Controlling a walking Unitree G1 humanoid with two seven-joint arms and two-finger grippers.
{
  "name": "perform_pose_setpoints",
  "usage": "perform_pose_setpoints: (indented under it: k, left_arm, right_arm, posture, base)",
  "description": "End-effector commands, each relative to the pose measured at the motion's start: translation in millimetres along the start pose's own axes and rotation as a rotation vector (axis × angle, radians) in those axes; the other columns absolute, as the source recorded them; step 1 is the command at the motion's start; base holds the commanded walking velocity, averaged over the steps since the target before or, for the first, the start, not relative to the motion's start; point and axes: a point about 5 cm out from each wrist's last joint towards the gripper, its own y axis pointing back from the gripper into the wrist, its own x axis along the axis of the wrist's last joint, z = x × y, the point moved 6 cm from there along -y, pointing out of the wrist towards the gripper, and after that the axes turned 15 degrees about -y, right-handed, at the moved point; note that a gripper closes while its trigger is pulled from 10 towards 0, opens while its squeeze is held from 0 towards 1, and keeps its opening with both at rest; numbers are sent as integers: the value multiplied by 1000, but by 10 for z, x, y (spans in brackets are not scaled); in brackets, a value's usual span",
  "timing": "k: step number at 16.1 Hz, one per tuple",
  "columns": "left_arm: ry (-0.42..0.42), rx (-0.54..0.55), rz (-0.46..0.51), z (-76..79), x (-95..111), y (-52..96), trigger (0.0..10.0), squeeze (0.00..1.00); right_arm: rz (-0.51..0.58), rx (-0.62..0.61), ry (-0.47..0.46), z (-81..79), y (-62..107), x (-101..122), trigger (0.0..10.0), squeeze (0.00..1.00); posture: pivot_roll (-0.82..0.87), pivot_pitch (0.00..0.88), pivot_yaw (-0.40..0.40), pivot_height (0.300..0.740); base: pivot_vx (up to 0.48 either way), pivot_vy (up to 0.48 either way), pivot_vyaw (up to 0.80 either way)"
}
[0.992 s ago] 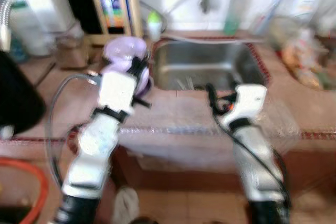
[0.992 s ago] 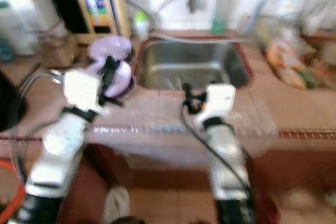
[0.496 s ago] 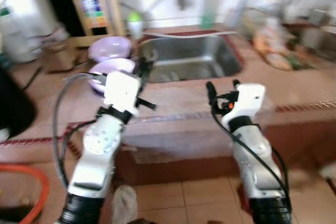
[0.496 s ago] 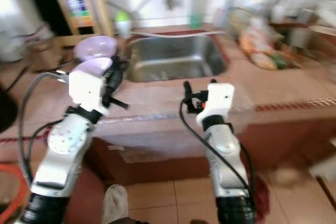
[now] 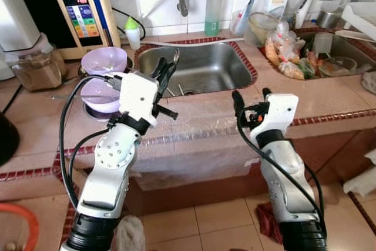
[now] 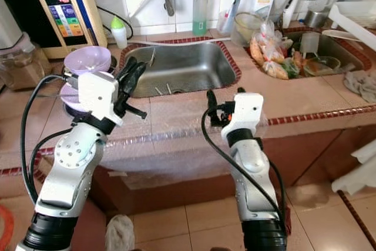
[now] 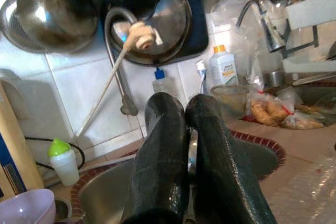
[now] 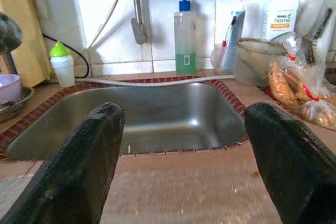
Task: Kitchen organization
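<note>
Ahead, sink (image 5: pixel 202 69) beyond right tool (image 5: pixel 251 97), spread

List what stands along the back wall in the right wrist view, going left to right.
Small green-capped bottle → hanging tap → clear soap bottle with green liquid → round clear tub → white orange-capped bottle.

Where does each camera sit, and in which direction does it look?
Left and right eye views: on the head, looking down at the counter, both arms in front.
Left wrist view: along the shut fingers of the left gripper, toward the tiled wall.
Right wrist view: between the open fingers of the right gripper, toward the sink.
All views share the sink and the green soap bottle.
</note>
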Motion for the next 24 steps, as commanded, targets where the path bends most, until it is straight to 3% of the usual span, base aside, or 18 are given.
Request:
perform_pose_setpoints:
  k: [1, 7, 17, 24]
  left_arm:
    - [-4, 6, 17, -47, 56, -12, 10000, 0]
    - [0, 4, 21, -36, 82, -27, 10000, 0]
    - [5, 32, 15, -20, 97, -17, 10000, 0]
    - [11, 40, 4, -39, 82, -13, 10000, 0]
  right_arm:
    - [6, 23, 4, -59, -35, 19, 10000, 0]
    - [10, 31, 3, -74, -34, 19, 10000, 0]
    - [10, 42, 11, -62, -34, 29, 10000, 0]
    - [9, 63, 7, -99, -13, 20, 10000, 0]
  posture:
    - [-33, 0, 63, 740]
    - [-34, 0, 68, 740]
    - [-32, 0, 61, 740]
    - [-33, 0, 63, 740]
  base:
    - [398, 0, 0]
    - [390, 0, 0]
    - [0, 0, 0]
    - [0, -251, 318]
